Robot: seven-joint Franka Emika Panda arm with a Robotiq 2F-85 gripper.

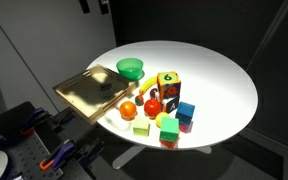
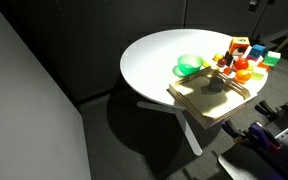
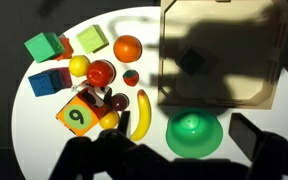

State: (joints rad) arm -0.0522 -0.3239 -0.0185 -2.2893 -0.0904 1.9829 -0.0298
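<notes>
The wrist view looks straight down from high above a round white table [image 3: 29, 140]. My gripper [image 3: 184, 155] is open and empty; its dark fingers show at the bottom edge, one on each side of an upright green bowl [image 3: 194, 135], well above it. A shallow wooden tray [image 3: 219, 55] lies just beyond the bowl, with a small dark thing on it. A banana [image 3: 142, 113] lies beside the bowl. In both exterior views the bowl [image 1: 131, 69] [image 2: 189, 65] sits next to the tray [image 1: 92, 90] [image 2: 209, 95]. The gripper's fingertips show at the top edge there.
A cluster of toys lies beside the banana: an orange numbered cube [image 3: 79, 115] [image 1: 168, 83], an orange [image 3: 128, 48], a red fruit [image 3: 101, 72], two green cubes [image 3: 44, 46] [image 3: 92, 40], a blue cube [image 3: 49, 82] and a lemon [image 3: 79, 66]. The tray overhangs the table edge.
</notes>
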